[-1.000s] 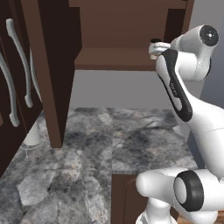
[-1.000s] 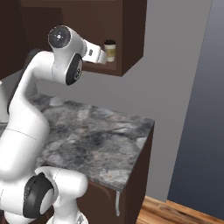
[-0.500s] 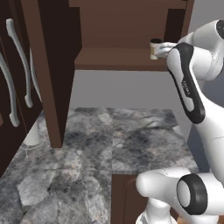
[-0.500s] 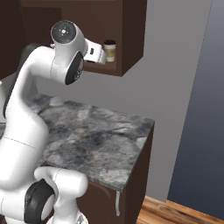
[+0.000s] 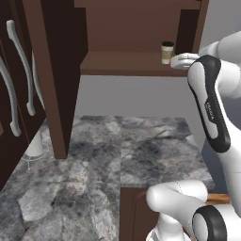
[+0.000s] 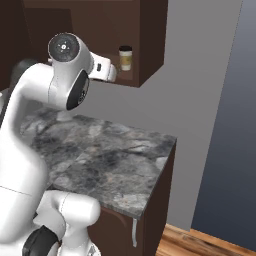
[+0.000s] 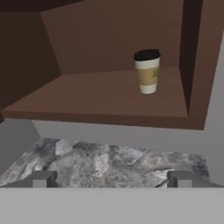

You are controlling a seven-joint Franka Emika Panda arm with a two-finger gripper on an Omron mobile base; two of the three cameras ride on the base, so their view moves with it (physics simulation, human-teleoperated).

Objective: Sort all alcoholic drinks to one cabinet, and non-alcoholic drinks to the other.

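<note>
A tan paper coffee cup (image 7: 147, 72) with a black lid stands upright on the shelf of the open dark brown wall cabinet (image 7: 100, 100), near its right wall. The same cup (image 5: 167, 52) sits at the shelf's right end in the left base view, and this cup (image 6: 125, 58) also appears in the right base view. My gripper (image 7: 111, 180) is open and holds nothing, a short way back from the cup. The hand (image 5: 182, 60) hovers at the shelf's front edge, just right of the cup.
The cabinet's open door (image 5: 52, 75) hangs at the left, above the grey marble counter (image 5: 117, 155). A pale white cylinder (image 5: 35, 145) stands behind that door, its top hidden. Closed doors with long silver handles (image 5: 19, 61) lie further left. The counter ends at its right edge (image 6: 167, 150).
My hand has drawn back from the cup, which stays on the shelf and now stands uncovered. The jaws remain wide open.
</note>
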